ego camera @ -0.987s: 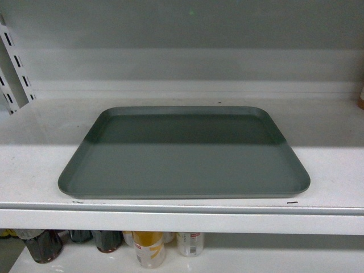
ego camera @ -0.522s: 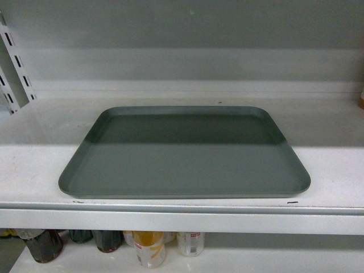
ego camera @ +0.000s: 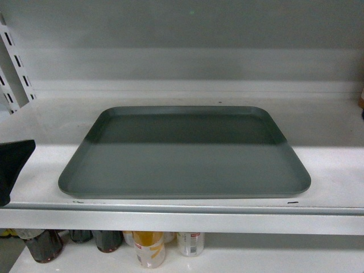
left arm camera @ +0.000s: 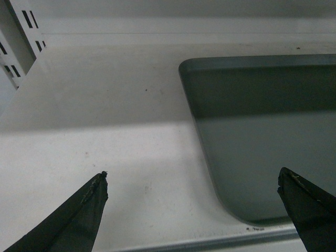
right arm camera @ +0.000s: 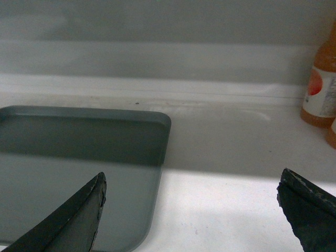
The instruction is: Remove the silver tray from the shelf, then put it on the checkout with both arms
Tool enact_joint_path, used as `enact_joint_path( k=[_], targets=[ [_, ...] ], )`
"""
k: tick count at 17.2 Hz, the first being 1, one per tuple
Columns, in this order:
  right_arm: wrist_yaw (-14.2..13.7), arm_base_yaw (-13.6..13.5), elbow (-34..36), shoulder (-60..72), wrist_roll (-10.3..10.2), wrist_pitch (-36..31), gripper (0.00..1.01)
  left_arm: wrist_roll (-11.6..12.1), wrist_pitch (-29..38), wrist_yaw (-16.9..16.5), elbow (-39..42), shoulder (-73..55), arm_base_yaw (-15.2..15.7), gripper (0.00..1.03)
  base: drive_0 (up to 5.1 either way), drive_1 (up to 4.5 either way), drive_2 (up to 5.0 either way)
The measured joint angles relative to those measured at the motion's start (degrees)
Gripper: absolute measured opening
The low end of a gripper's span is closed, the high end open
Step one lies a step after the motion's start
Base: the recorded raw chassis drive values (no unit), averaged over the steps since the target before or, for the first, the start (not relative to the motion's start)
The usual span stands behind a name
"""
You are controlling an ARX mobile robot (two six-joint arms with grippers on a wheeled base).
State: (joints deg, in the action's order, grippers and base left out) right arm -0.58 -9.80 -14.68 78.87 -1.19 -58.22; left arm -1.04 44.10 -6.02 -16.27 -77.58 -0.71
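White shelving fills the head view: the shelf (ego camera: 40,170) is a plain white board with a thick front lip, backed by a pale wall, and a slotted white upright (ego camera: 14,62) is seen at the far left. The silver tray (ego camera: 185,153) lies flat on this board, set near the front edge, its low rim unbroken all round; the rear half is darkened by shadow, the front half is lit. Nothing is seen on the tray. Below the board, bottles and cans (ego camera: 149,247) are lined up on a lower level.

A black part of the left arm (ego camera: 12,168) is seen at the left edge of the head view, beside the tray and apart from it. In the left wrist view the left tool (left arm camera: 191,181) is spread wide, with nothing between its fingers; the tray's front left corner (left arm camera: 231,210) is framed between the two tips, and the tips are not seen to touch it. In the right wrist view the right tool (right arm camera: 191,181) is likewise spread wide and holds nothing, with the tray's right rim (right arm camera: 157,173) lying between its tips. An orange-capped bottle with a pale label (right arm camera: 321,84) stands at the back right of the shelf, well apart from the tray.
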Motion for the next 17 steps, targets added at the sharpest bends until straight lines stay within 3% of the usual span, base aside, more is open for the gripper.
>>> enact_joint_path(
  k=[3,8,11,17],
  targets=[
    [1.7,0.1,-5.7,10.3,1.3,-1.6,0.98,0.1,1.7,0.0,-5.1,-7.0,-0.7,0.98,0.0,0.0,0.0],
    [2.5,1.1,-15.1,22.3,1.7,0.1,0.98,1.6,2.3,0.4,-13.0,-19.0,-1.2,0.98,0.0,0.0,0.0],
    [2.8,1.4,-19.9,26.5,0.6,2.3,0.98,2.7,1.2,0.5,-17.4,-23.8,-1.4,0.98,0.0,0.0,0.0],
    [3.1,1.6,-26.2,30.9,-1.3,7.4,0.98,2.5,-2.8,0.9,-22.5,-28.4,-2.2,0.98,0.0,0.0,0.0]
  ],
)
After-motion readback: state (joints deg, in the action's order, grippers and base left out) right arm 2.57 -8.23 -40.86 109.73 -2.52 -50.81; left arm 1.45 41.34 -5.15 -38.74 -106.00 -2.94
